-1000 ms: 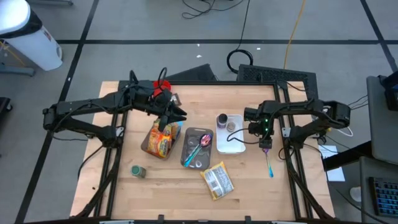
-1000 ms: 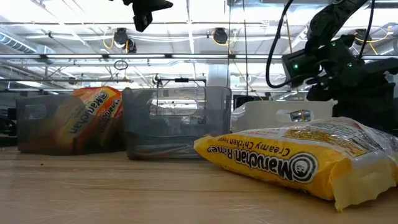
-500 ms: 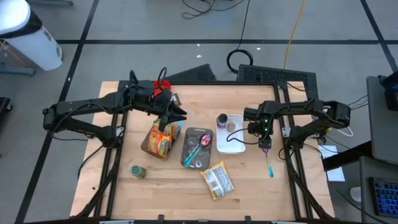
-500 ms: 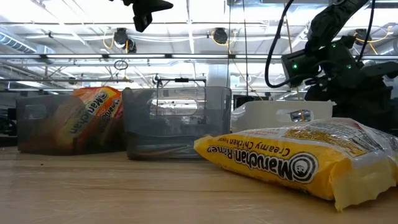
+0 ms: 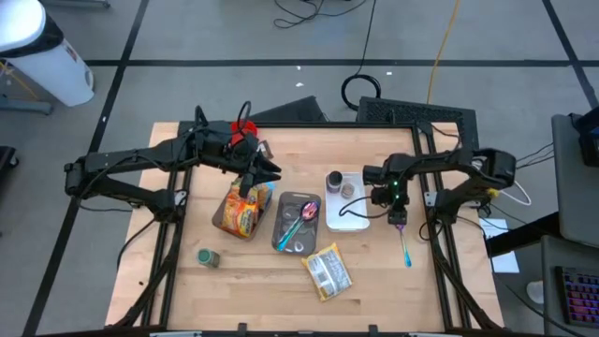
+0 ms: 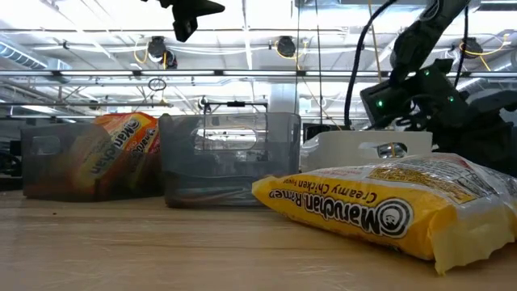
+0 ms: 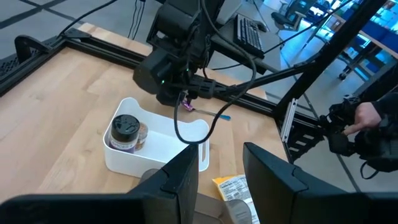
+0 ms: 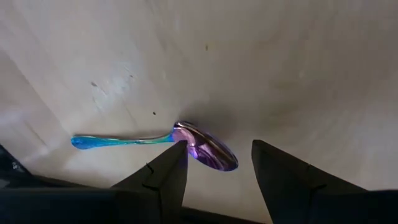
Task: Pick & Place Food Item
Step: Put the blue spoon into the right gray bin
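Observation:
A yellow ramen packet [image 5: 328, 271] lies flat near the table's front, large in the low view [image 6: 380, 210]. An orange ramen packet [image 5: 241, 211] stands in the left clear bin [image 6: 48, 162]. My left gripper [image 5: 269, 173] hovers open above that bin, with nothing between its fingers [image 7: 186, 180]. My right gripper [image 5: 398, 218] points down at the table's right, open, over a purple-and-blue spoon [image 8: 205, 152]. Its fingertips stand on either side of the spoon's bowl; I cannot tell whether they touch it. The spoon lies flat on the wood, handle [image 5: 405, 253] toward the front edge.
A second clear bin [image 5: 281, 239] with utensils sits mid-table. A white tray [image 7: 124, 158] holding two small jars [image 5: 334, 180] stands just left of my right gripper. A small green can [image 5: 208, 256] stands at the front left. Bare wood lies around the spoon.
My right gripper has sunk a little toward the spoon, staying open. The spoon and the packets have kept their places.

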